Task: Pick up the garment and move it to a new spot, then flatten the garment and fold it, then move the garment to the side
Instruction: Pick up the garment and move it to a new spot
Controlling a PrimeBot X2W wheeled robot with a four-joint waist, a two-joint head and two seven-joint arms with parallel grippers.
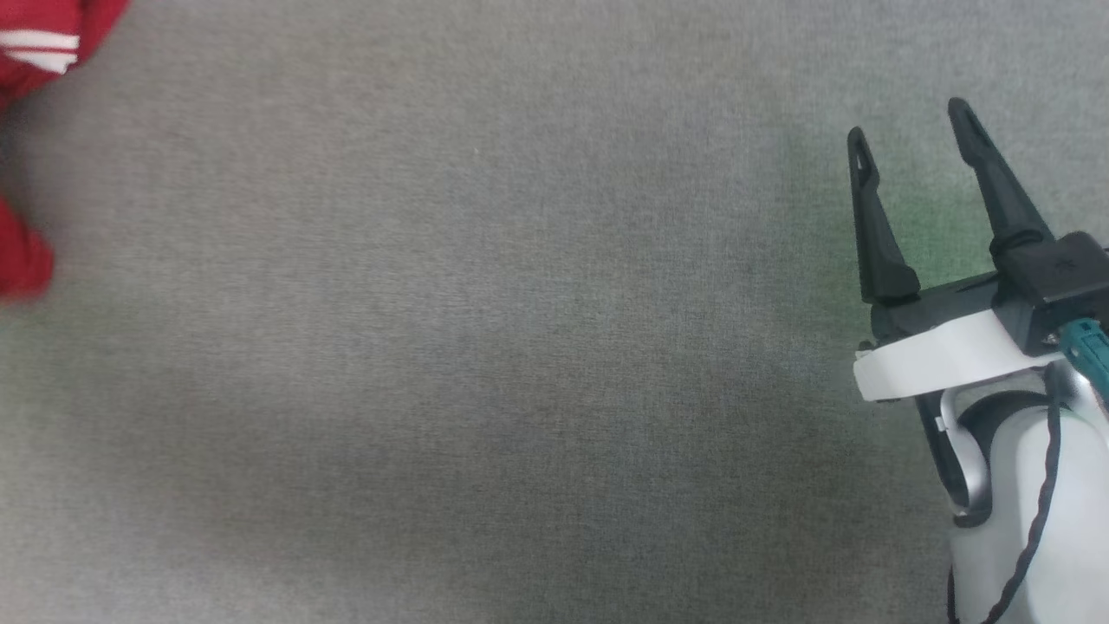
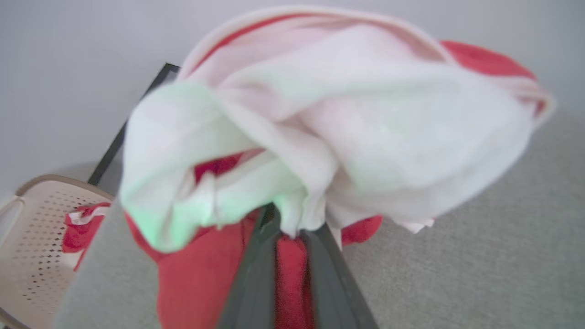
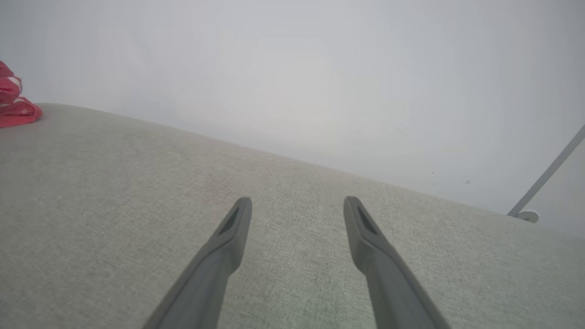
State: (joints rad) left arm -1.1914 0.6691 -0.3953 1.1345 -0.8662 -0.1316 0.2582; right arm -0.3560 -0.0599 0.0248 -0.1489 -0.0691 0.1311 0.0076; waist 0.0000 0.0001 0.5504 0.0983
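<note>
Left gripper (image 2: 292, 226) is pinching the red-and-white garment (image 2: 343, 114) in its fingers at ten o'clock; right gripper (image 1: 907, 121), three o'clock, is holding fingers spread.

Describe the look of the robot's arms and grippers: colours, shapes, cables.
The right gripper has two long black fingers that taper to tips, each with a slot near the tip. They sit on a black block and a white curved collar. The forearm is white, with a black cable and a teal connector. The left gripper has the same dark fingers.
</note>
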